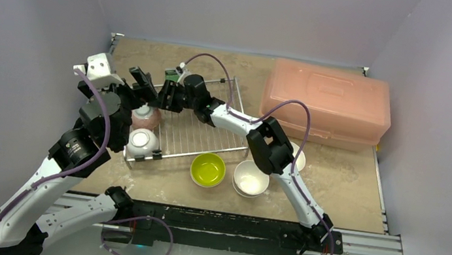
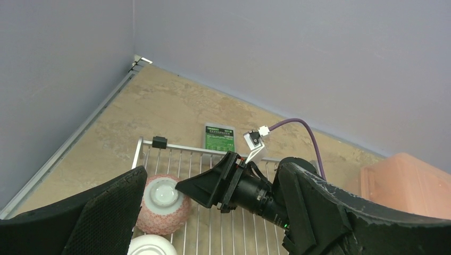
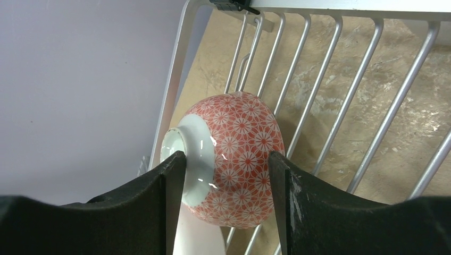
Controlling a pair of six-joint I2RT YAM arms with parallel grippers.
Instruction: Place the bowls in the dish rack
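Right wrist only: R end effector [image 3: 224, 159] astride red bowl [image 3: 242, 130], grip unclear; L's [image 2: 213, 171] wide.

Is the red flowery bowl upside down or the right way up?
Upside down. The red flowery bowl shows its white foot ring on top as it sits on the dish rack.

Pink plastic box [image 1: 325, 104], green card [image 2: 219, 137]

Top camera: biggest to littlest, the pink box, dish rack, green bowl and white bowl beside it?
1. pink box
2. dish rack, close behind, partly covered
3. lime-green bowl and white bowl: look alike, no ranking
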